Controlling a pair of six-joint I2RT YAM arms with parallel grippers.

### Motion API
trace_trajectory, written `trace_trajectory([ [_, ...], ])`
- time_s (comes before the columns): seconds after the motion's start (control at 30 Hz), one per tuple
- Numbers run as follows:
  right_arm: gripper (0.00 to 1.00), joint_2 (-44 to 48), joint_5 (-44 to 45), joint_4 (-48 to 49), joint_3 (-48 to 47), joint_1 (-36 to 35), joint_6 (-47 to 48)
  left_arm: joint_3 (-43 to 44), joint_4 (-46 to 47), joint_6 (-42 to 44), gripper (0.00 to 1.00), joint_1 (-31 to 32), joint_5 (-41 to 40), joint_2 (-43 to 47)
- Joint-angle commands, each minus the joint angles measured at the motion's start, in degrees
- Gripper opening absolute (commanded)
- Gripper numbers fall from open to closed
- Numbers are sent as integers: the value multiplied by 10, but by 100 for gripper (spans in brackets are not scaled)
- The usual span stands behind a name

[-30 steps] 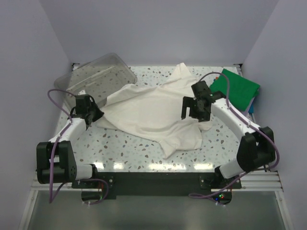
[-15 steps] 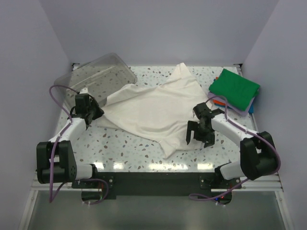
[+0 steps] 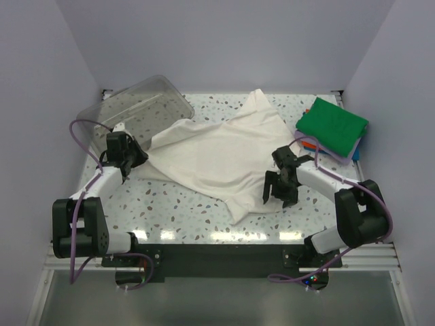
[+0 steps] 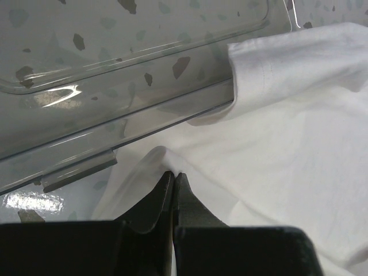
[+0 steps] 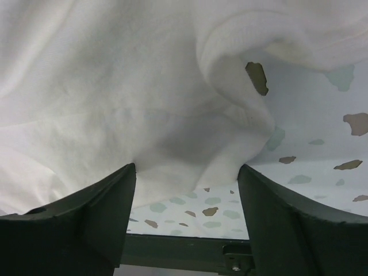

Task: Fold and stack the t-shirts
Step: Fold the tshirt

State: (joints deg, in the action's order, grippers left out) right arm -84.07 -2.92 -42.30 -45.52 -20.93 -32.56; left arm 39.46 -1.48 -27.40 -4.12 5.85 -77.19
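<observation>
From above, the cream t-shirt [image 3: 217, 153] lies spread but rumpled across the middle of the tabletop [image 3: 183, 210]. Its left corner reaches toward the clear tub [image 3: 136, 109] at the far left corner, and a green t-shirt [image 3: 332, 125] tops the folded pile at the right edge. The right gripper [image 3: 279, 191] has dropped within the last second from over the shirt's right half to its near right hem. The left gripper [image 3: 129, 161] has stayed at the left corner.

The left wrist view shows its jaws pressed together with a ridge of the shirt pinched at their tips, just beside the tub's wall.

The right wrist view shows those jaws standing wide and straddling the bunched hem (narrowing, it seems, but nothing gripped yet).

Once this second hold is made, the shirt can likely be drawn flat; folding has not begun.
</observation>
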Motion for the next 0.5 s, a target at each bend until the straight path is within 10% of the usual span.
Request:
trace_trajectory([
  [0.0,70,0,-14,12,3,1,-10,-4,37,9,0,-5,7,6],
  [0.23,10,50,1,-83,-48,1,2,3,26,7,0,-12,4,8],
  [0.47,0,119,13,-254,-221,0,5,18,16,16,0,-24,-3,13],
])
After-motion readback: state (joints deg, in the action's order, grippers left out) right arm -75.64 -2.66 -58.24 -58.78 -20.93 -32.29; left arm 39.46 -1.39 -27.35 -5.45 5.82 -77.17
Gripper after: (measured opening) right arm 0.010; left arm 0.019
